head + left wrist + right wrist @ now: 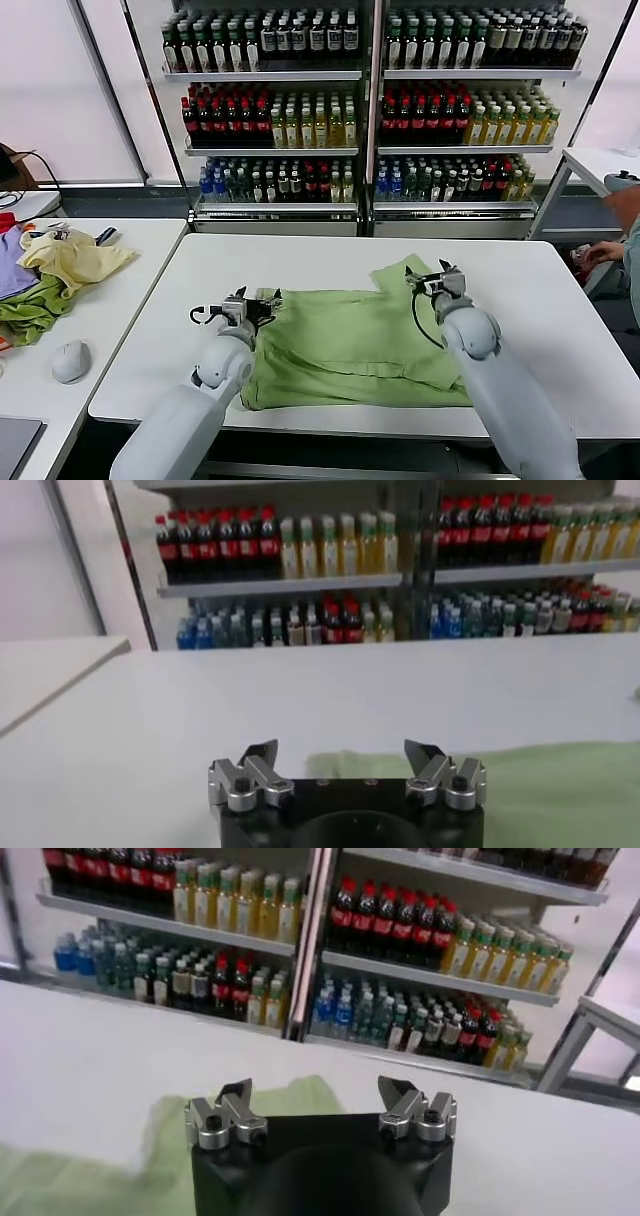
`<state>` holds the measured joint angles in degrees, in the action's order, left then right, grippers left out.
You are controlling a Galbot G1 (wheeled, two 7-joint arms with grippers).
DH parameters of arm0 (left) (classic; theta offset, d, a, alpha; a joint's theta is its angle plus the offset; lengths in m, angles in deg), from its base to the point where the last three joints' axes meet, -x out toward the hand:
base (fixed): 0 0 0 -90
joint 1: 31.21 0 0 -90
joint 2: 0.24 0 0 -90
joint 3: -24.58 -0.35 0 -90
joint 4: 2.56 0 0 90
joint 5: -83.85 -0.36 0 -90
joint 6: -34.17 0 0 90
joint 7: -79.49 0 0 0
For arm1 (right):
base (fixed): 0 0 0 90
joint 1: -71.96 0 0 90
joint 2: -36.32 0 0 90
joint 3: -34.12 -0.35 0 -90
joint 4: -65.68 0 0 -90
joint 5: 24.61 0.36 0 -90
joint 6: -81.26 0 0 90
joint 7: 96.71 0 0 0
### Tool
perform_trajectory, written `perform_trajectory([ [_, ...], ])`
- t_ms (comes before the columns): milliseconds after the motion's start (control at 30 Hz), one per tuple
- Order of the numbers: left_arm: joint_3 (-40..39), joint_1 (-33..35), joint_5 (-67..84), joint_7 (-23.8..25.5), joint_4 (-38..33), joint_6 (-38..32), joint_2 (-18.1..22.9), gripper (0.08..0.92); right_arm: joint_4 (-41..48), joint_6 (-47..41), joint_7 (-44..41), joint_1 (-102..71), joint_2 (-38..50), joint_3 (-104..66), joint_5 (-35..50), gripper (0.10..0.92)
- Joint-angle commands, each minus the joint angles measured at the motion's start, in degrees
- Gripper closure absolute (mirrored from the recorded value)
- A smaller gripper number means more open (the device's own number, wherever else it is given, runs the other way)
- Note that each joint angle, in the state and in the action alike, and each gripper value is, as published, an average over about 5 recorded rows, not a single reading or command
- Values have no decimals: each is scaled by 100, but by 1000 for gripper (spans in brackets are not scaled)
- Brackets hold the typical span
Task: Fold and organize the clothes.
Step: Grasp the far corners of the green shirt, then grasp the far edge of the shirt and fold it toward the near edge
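The light-green shirt (350, 340) lies spread and partly folded on the white table (330, 255), one sleeve sticking out toward the far side. Its printed graphic and buttons are hidden. My left gripper (252, 303) is open and empty at the shirt's left edge; the left wrist view shows its fingers (258, 754) wide apart with green cloth (560, 780) beyond them. My right gripper (432, 278) is open and empty over the far sleeve; the right wrist view shows its fingers (397, 1091) apart above the sleeve (290, 1098).
A side table (120, 300) on the left holds a pale yellow garment (72, 260), an olive-green one (30, 310), a purple one (10, 262) and a grey mouse-like object (70, 361). Bottle shelves (370, 100) stand behind. A person's arm (625, 235) is at the right edge.
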<state>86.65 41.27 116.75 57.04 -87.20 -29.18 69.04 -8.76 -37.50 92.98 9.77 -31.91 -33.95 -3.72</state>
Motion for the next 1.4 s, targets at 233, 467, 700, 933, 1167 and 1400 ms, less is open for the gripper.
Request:
perform_trajectory([
  [233,-255,-501,586,-57,624,267,87,177,2288,-98,-184,1169,-674,262,-404,203],
  [467,-269,-397,707,2,506,206,91,186,2607,-105,-343,1178,-723,154,-196,301],
  [700,-313,-265,699,87,390,42,27,352,2418,-127,-541,1026,-646,150,-39,507],
  [933,-280,-131,717,166,192,-215,-35,560,1997,3,-580,786,-534,129,67,707],
  [1167,-108,78,819,205,-150,-1056,-160,760,852,438,-297,279,-280,-41,350,889],
  [1400,147,416,1042,238,-822,-1242,-351,906,-579,502,-49,-294,142,-290,766,911],
])
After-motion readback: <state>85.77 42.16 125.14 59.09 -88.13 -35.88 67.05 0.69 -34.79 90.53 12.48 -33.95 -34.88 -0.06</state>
